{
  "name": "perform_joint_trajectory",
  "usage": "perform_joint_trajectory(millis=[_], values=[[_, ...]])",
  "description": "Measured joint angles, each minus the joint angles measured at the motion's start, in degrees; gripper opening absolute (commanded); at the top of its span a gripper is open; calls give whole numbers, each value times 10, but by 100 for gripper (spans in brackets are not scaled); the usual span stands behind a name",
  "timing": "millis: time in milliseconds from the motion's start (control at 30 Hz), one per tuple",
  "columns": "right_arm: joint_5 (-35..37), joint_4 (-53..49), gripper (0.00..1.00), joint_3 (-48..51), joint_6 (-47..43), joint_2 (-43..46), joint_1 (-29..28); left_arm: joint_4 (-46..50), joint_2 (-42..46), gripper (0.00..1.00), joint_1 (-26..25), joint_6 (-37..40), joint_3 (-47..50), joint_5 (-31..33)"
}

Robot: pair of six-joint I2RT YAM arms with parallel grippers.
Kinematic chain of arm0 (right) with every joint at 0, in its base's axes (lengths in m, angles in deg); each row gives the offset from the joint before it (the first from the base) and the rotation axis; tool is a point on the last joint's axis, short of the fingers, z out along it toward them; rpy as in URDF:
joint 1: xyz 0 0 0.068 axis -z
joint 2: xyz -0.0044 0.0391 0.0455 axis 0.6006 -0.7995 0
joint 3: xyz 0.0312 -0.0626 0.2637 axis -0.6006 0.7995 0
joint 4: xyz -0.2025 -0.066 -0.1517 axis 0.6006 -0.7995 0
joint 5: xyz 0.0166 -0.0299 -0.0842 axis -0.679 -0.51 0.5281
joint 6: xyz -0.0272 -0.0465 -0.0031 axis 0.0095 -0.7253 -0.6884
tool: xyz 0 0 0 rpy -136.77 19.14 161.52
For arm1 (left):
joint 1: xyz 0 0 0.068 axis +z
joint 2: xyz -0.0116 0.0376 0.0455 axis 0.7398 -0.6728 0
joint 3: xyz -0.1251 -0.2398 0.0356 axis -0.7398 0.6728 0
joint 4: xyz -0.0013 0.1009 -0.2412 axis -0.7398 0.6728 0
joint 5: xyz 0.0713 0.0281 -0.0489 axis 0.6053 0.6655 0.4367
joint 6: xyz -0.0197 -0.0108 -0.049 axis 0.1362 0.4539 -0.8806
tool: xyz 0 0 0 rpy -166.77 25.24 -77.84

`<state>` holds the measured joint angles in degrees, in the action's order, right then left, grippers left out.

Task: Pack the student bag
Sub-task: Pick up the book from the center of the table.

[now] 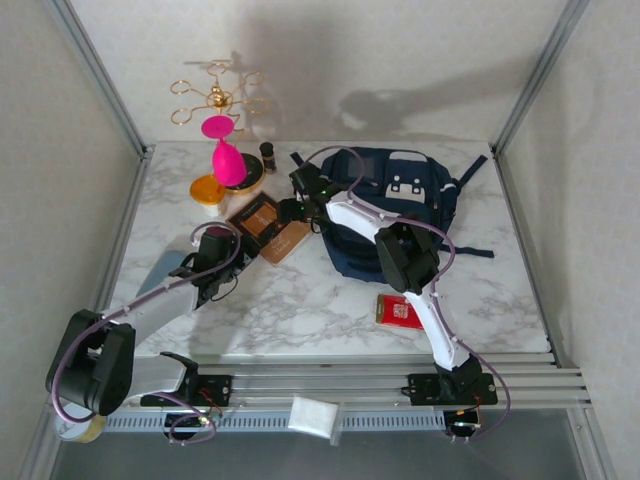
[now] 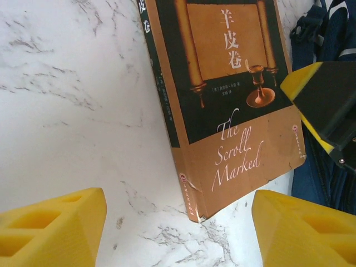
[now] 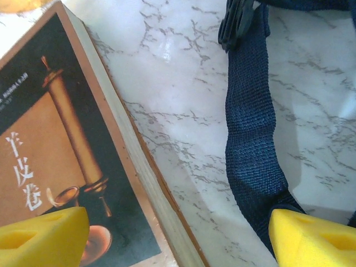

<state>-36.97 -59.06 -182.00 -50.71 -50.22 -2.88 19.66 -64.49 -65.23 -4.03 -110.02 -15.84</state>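
Navy student bag (image 1: 405,195) lying far-right on table (image 1: 300,310); right gripper (image 3: 178,239) wide open over book (image 3: 61,150) edge and strap (image 3: 250,139), left gripper (image 2: 178,228) partly open over book corner; risks snagging strap or shoving book if closing off-centre.

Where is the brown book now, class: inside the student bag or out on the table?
Out. The book lies flat, cover up, on the marble table, beside the student bag.
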Motion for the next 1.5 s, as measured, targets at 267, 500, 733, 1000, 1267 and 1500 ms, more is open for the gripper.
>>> perform_joint_trajectory(millis=[267, 500, 733, 1000, 1267, 1500], values=[[-35, -14, 77, 13, -11, 4, -38, 0, 16, 70, 18, -1, 18, 10], [-74, -16, 71, 50, 7, 31, -48, -26, -29, 69, 60, 17, 15, -21], [-121, -9, 62, 55, 34, 33, -21, -63, -129, 62, 68, 47, -26, -83], [-175, 7, 52, 63, 42, 35, -19, -88, -176, 56, 69, 63, -43, -115], [-196, 13, 38, 78, 54, 52, -19, -85, -179, 53, 69, 72, -43, -111], [-193, 12, 26, 99, 61, 82, -19, -75, -179, 53, 69, 79, -46, -101]])
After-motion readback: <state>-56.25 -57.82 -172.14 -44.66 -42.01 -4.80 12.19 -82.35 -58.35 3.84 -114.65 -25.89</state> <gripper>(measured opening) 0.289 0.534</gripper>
